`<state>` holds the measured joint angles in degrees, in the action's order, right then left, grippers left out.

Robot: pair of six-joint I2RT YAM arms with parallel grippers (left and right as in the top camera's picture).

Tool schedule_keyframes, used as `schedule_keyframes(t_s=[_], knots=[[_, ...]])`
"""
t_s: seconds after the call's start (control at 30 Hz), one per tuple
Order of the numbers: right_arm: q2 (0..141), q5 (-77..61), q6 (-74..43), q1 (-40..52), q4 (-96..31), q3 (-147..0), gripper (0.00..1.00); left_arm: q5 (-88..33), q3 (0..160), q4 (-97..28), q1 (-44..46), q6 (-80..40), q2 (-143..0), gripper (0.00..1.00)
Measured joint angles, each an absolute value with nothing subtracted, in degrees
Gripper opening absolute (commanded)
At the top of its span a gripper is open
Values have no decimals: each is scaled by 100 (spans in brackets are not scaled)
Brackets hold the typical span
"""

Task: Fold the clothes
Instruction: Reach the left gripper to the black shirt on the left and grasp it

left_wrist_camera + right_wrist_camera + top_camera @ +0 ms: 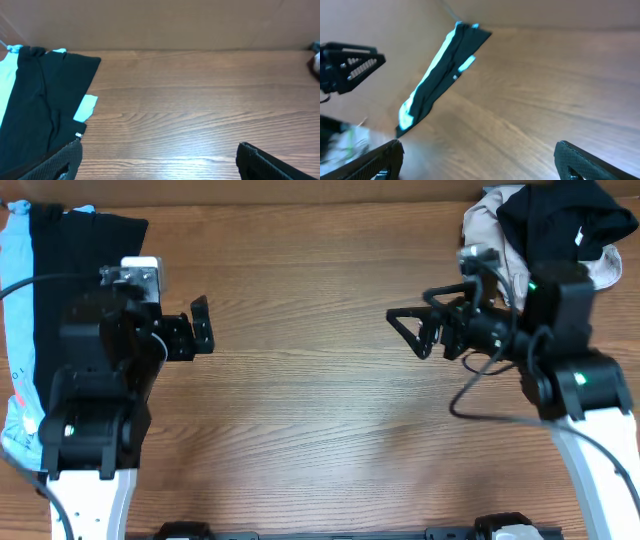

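1. Overhead, at the near edge, the white lower links of the left arm point(88, 498) and the right arm point(606, 465) rise from either side of the wooden table point(320, 430).
2. A little farther in, the left gripper point(203, 328) points toward the middle of the table. Its jaws are spread with nothing between them. In the left wrist view its two fingers point(52, 164) sit wide apart at the bottom corners, with only bare wood in the gap.
3. Level with it, well apart to the right, the right gripper point(405, 333) points back at the left one. Its jaws are also parted and empty. The right wrist view shows its fingers point(597, 161) far apart over bare wood.
4. Beyond and beside the left arm, the clothes point(92, 242) lie flat as a long black strip at the table's far left. They are partly hidden under that arm and neither gripper touches them.
5. The clothes rest on a light blue shirt point(14, 305), which shows along their outer edge.
6. A bit of the light-blue shirt point(86, 107) sticks out from the black cloth's inner edge, and a tiny white label point(78, 135) sits just below it.
7. At the far right corner, a heap of black and beige garments point(545, 225) lies crumpled behind the right arm.
8. Farthest back, a plain brown wall point(165, 22) closes off the table.
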<state>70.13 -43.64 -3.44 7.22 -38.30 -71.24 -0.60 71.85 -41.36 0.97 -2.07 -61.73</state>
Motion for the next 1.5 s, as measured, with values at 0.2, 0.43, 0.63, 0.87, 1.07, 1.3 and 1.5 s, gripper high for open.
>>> schedule_keyframes(t_s=[0.2, 0.43, 0.63, 0.87, 1.07, 1.3, 1.5], knots=[[7456, -4700, -346, 722, -3852, -7124, 100, 250, 7188, -3972, 80, -102, -6683, 97], [7513, -4805, -344, 722, -3813, -7124, 100, 486, 7231, -3529, -613, 209, -7054, 100], [7513, -4797, -342, 722, -4010, -7124, 100, 548, 7249, -3065, -1922, 290, -8283, 100], [7513, -4563, -338, 722, -4362, -7124, 100, 561, 7249, -2604, -2639, 1068, -9275, 100], [7513, -4274, -336, 722, -4550, -7124, 96, 434, 7249, -2305, -2891, 1485, -10125, 96], [7529, -4117, -314, 722, -4560, -7126, 89, 325, 7249, -2097, -3050, 1743, -10927, 88], [7618, -4091, -316, 722, -4558, -7124, 86, 351, 7249, -2073, -3087, 1846, -11445, 67]])
